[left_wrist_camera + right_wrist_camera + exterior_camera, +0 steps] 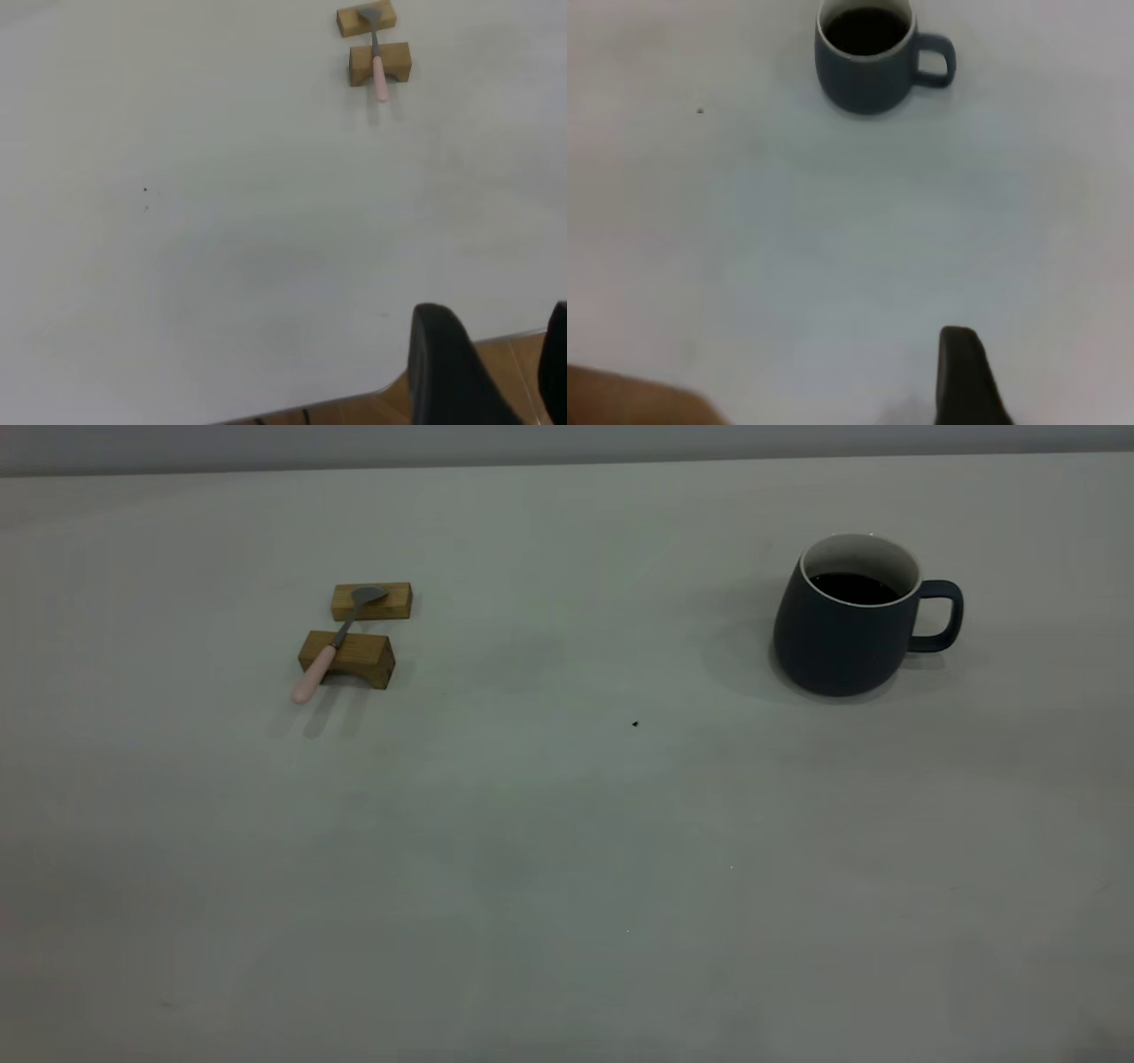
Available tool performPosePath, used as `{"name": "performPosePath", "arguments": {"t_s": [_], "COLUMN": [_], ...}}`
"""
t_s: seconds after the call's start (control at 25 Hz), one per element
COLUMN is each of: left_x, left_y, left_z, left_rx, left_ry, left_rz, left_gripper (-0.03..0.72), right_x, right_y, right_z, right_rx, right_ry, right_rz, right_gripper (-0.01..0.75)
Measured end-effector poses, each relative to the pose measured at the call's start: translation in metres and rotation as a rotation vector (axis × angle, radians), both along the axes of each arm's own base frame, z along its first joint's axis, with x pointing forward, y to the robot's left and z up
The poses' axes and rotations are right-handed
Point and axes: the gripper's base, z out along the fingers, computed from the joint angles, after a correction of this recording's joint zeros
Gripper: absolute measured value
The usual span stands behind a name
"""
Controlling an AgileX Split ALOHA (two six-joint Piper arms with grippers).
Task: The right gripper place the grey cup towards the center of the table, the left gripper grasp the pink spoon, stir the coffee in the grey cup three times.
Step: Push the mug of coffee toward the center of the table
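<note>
Left gripper shows only in its own wrist view, as two dark fingers standing apart with a gap between them, so it is released and holds nothing; it hangs at the near edge of the table, well apart from the pink spoon; right gripper shows only as one dark finger in the right wrist view, but it is released; it too sits well back from the grey cup.

On the exterior view's clock face, with the tiny dark speck near the middle, the spoon lies toward ten o'clock; it rests across two wooden blocks, its grey bowl on the far block and its pink handle sticking out past the near block, its tip toward seven o'clock; the two blocks stand just beside each other without touching.

The cup stands upright toward two o'clock of the speck, well apart from the spoon; its loop handle points to three o'clock; the coffee fills it partway, dark below the white inner wall; neither gripper touches anything.
</note>
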Motion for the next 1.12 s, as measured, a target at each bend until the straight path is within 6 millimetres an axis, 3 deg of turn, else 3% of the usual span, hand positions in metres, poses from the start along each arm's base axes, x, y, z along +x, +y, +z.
{"name": "performPosePath", "arguments": {"t_s": [0.6,0.76,0.92,1.12], "left_x": [0.000,0.000,0.000,0.000], "left_y": [0.000,0.000,0.000,0.000], "left_z": [0.000,0.000,0.000,0.000], "left_rx": [0.000,0.000,0.000,0.000], "left_ry": [0.000,0.000,0.000,0.000], "left_rz": [0.000,0.000,0.000,0.000], "left_gripper": [0.332,0.332,0.332,0.332], "right_x": [0.164,0.209,0.252,0.298], "right_y": [0.018,0.021,0.026,0.027], "right_z": [-0.048,-0.067,-0.102,-0.139], "right_rx": [-0.156,-0.322,-0.460,-0.496], "right_ry": [0.155,0.156,0.232,0.305], "right_rz": [0.148,0.327,0.558,0.779], "right_gripper": [0.491,0.491,0.491,0.491]}}
